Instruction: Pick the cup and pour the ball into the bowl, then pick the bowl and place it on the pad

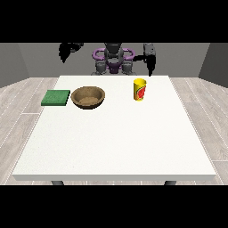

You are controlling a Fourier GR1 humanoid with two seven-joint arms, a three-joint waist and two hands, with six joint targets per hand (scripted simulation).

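A: While both hands hang off the table, what's done so far?

B: Nothing, as far as I can judge. Cup (140, 89) stands upright on the table (111, 142), untouched. Ball not visible; presumably inside the cup, can't confirm.

A: Bowl?

B: Bowl (88, 96) sits well to the view-left of the cup, upright, looks empty. Pad (55, 97) lies just beyond the bowl on that same side, close to it but not touching.

A: Hands?

B: Hand at the view's right (150, 63) hangs behind and above the cup, toward the robot, fingers pointing down and apparently relaxed, holding nothing. Hand at the view's left (65, 50) is raised far from the cup, past the pad side. Whether its fingers are spread or curled, I cannot tell.

A: Left to do?

B: All of it: grasp cup, pour into bowl, lift bowl, set on pad.
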